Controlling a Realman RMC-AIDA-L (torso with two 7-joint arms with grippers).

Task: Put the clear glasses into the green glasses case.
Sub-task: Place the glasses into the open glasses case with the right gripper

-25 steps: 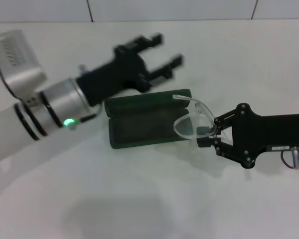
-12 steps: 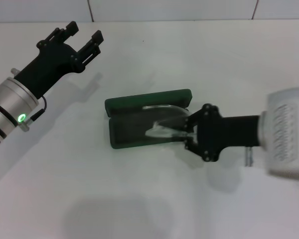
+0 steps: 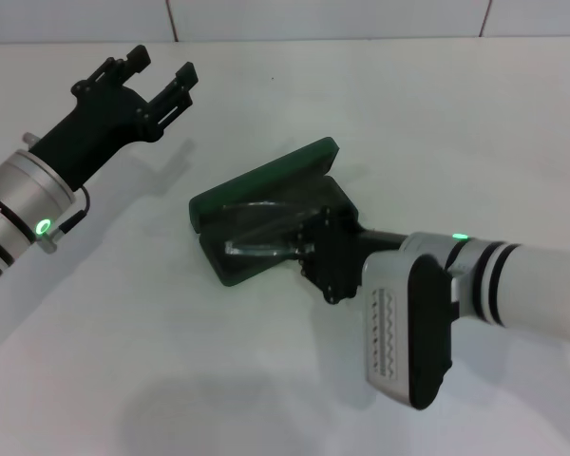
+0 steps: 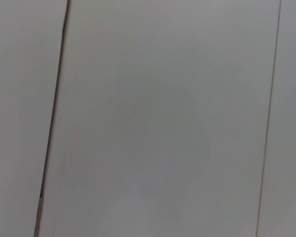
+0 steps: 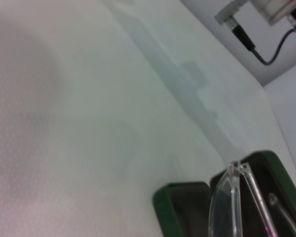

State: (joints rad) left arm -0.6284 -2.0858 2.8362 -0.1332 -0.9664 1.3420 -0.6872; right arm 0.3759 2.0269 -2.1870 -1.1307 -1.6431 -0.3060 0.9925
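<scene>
Over green glasses case (image 3: 266, 185), right gripper (image 3: 299, 249) grips clear glasses (image 3: 256, 245).

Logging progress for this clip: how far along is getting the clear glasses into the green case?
Nearly there. Done: the green glasses case lies open on the table. In hand: the right end effector is over the open case, with the clear glasses lying across the lining. Left: letting go, if it holds them, and withdrawing. The left end effector is parked far off, open and empty.
</scene>
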